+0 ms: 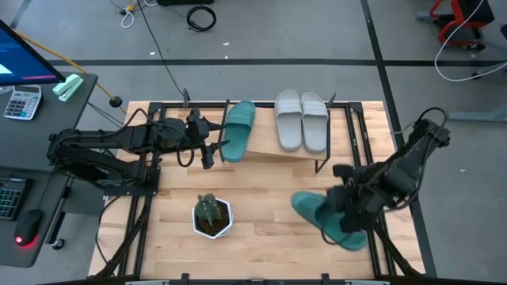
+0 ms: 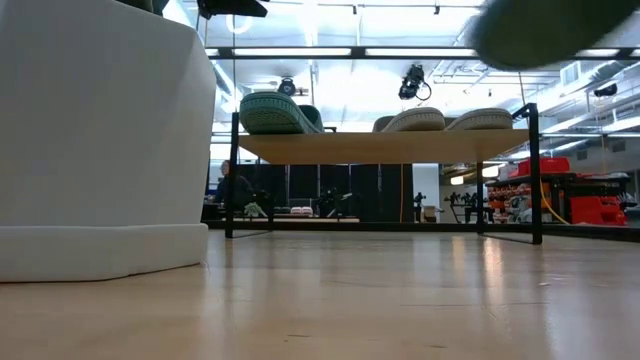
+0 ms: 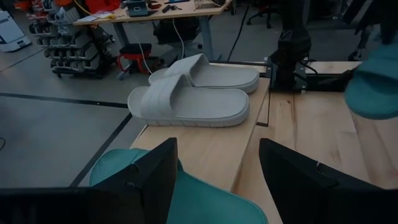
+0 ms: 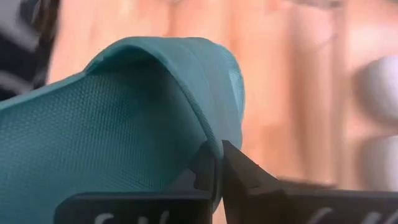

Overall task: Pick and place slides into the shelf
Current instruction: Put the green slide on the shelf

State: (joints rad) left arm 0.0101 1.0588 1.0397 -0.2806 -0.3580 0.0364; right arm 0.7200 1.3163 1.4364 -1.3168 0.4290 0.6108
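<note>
Low shelf across the middle distance: pale plank top on thin black legs, standing on the wooden table. On the plank's left end, one teal sandal, sole ribbed along the edge. Toward the plank's right end, two grey-white sandals side by side, close together. Near, left of the shelf, large white pot resting on the table, filling that side. Above the shelf's right end, a blurred dark teal shape at the upper edge, clear of the plank. Under the plank, room beyond: shelving, red equipment, a seated person, too far to make out.
</note>
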